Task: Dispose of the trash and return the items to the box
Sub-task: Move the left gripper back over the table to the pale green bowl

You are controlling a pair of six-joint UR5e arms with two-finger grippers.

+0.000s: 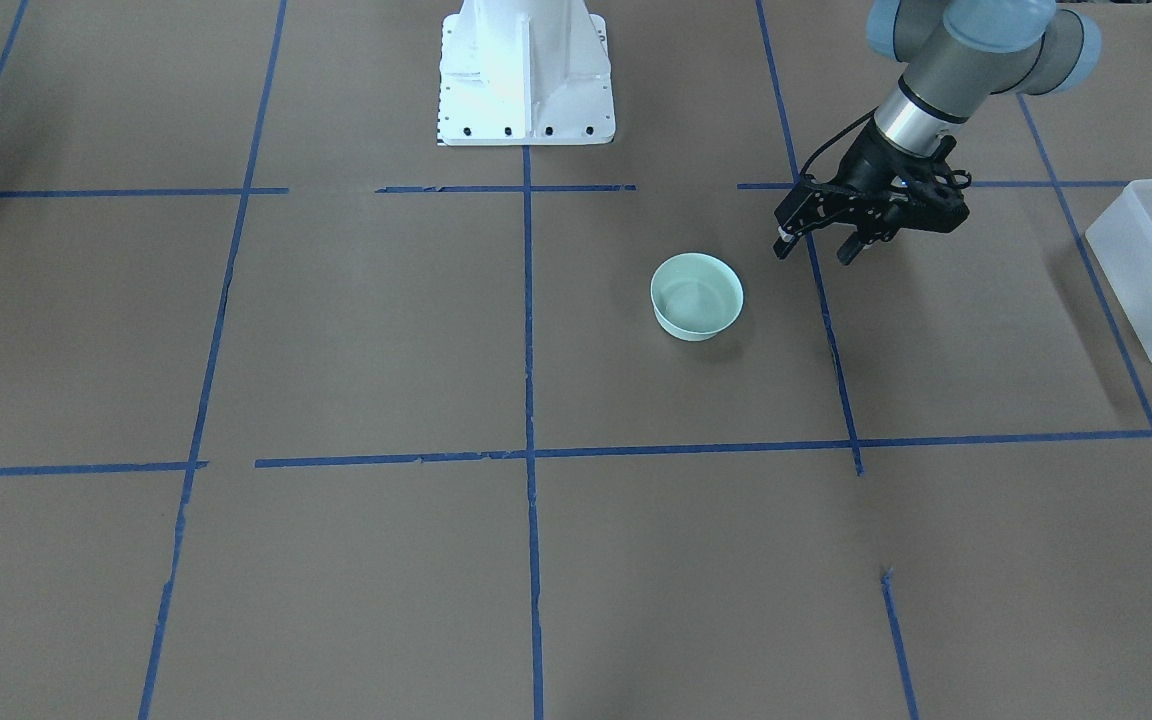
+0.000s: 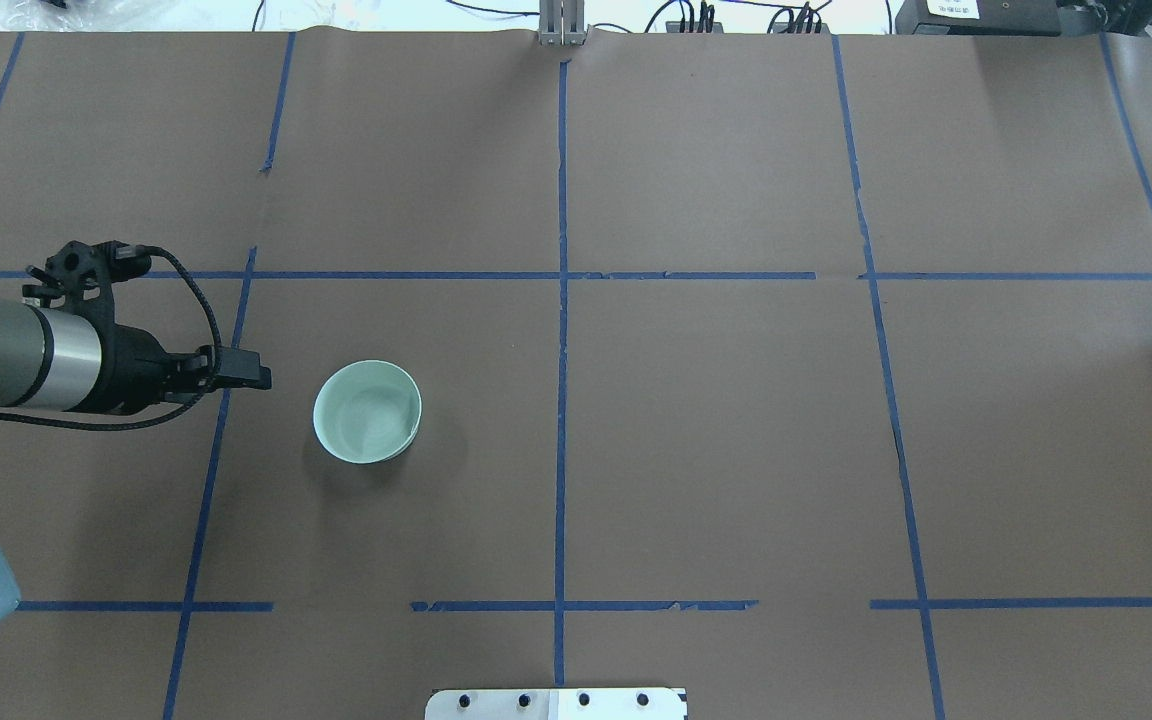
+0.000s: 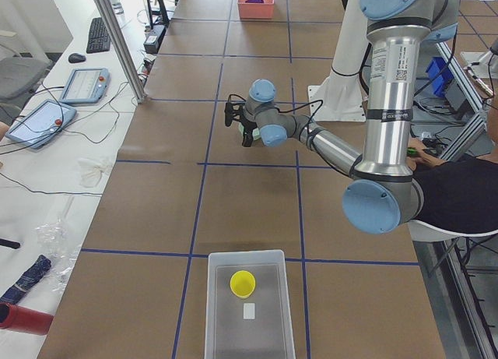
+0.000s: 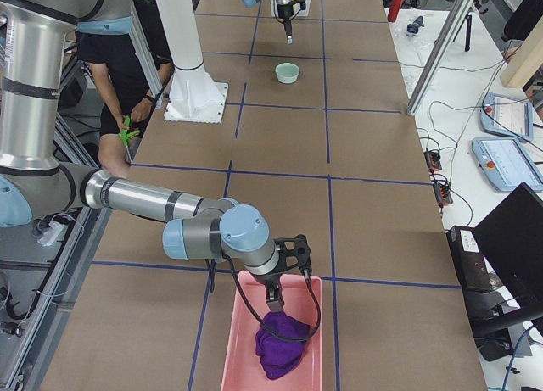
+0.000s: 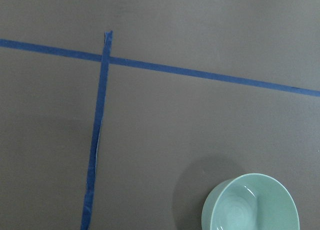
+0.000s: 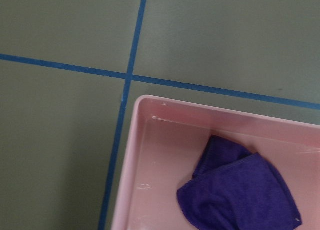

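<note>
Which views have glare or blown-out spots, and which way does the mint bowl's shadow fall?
Front-facing view: the white robot base is blown out, its detail lost. Left wrist view: the mint bowl throws a soft shadow toward the picture's left. Right wrist view: small glints on the pink bin's floor.

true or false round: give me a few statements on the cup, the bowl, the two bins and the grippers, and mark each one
1. The yellow cup sits inside the translucent bin. True.
2. The left gripper is clamped on the mint bowl. False: the bowl stands on the table, apart from the gripper, which is open and empty.
3. The purple cloth lies in the pink bin. True.
4. The mint bowl is full of trash. False: it is empty.
5. The right gripper hangs over the mint bowl. False: it hangs over the pink bin, at the table's other end.
</note>
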